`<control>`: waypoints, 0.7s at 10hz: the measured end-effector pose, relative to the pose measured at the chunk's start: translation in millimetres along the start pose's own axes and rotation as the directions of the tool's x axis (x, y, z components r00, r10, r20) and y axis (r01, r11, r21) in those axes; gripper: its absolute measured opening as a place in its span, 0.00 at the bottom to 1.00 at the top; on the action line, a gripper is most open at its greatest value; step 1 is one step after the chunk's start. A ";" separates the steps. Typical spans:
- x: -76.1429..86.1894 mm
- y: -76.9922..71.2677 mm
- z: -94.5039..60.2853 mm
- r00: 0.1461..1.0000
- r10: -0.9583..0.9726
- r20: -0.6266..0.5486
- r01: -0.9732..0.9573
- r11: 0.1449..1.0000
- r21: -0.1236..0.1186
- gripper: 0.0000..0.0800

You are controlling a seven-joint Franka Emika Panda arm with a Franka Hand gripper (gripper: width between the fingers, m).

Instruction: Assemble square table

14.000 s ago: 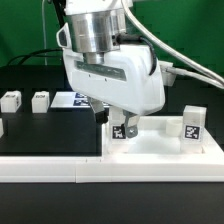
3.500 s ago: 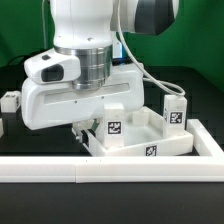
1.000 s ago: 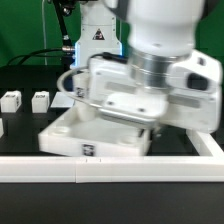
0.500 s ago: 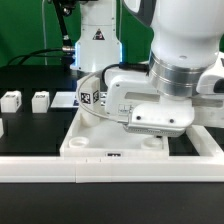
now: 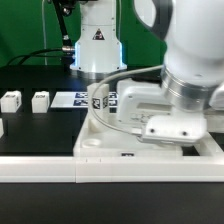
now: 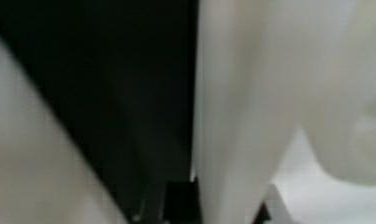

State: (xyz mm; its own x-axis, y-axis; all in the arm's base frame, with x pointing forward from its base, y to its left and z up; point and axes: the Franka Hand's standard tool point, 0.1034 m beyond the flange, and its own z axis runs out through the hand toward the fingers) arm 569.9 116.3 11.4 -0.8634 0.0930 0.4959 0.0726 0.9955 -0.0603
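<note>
We see the end effector (image 6: 226, 206) pinching the raised rim of the square tabletop (image 5: 104, 150), which sits on the black table (image 5: 40, 130) just behind the border rail (image 5: 50, 171), well apart from several loose legs (image 5: 10, 101).

No words or numbers here for you to read. Behind the square table top (image 5: 95, 142), a black warning triangle (image 5: 97, 35) marks the arm's white base (image 5: 97, 58). A black-and-white tag (image 5: 99, 98) stands at the top's far rim. Similar tags face one small leg (image 5: 12, 100) and another leg (image 5: 40, 100), on the exterior view's left of it.
</note>
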 end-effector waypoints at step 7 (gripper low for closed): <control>3.3 -1.0 -2.7 0.993 0.082 -0.079 -0.075 0.993 0.087 0.08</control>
State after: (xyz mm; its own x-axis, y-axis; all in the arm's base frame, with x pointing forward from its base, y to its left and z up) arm 568.3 115.6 15.5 -0.8121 0.1757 0.5564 0.0938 0.9805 -0.1727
